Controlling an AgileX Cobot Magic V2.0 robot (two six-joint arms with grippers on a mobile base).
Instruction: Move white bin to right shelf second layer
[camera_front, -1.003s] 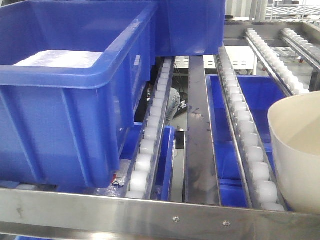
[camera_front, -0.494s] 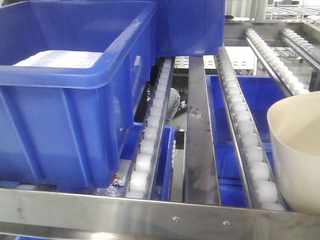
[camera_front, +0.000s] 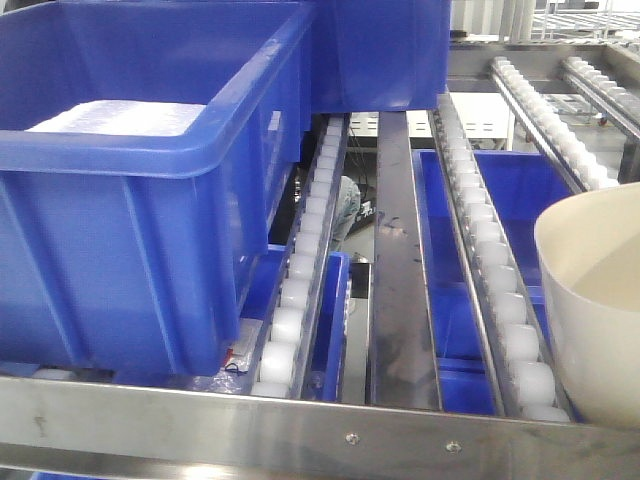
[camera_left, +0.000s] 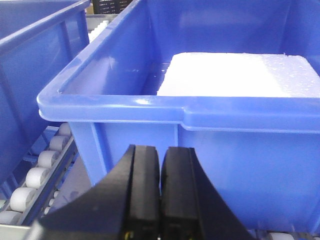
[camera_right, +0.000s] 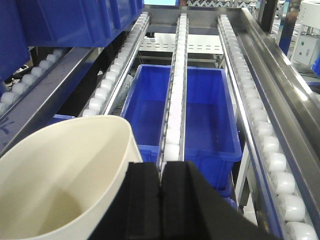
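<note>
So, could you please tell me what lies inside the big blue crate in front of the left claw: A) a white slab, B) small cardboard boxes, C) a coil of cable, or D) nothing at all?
A: the left wrist view looks over the blue crate rim onto a flat white slab filling much of its floor.

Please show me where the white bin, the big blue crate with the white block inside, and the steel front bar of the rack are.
white bin (camera_front: 590, 300), front-facing view, on its outer wall.
blue crate (camera_left: 210, 112), left wrist view, on its near rim.
front bar (camera_front: 300, 425), front-facing view, on its top face.
</note>
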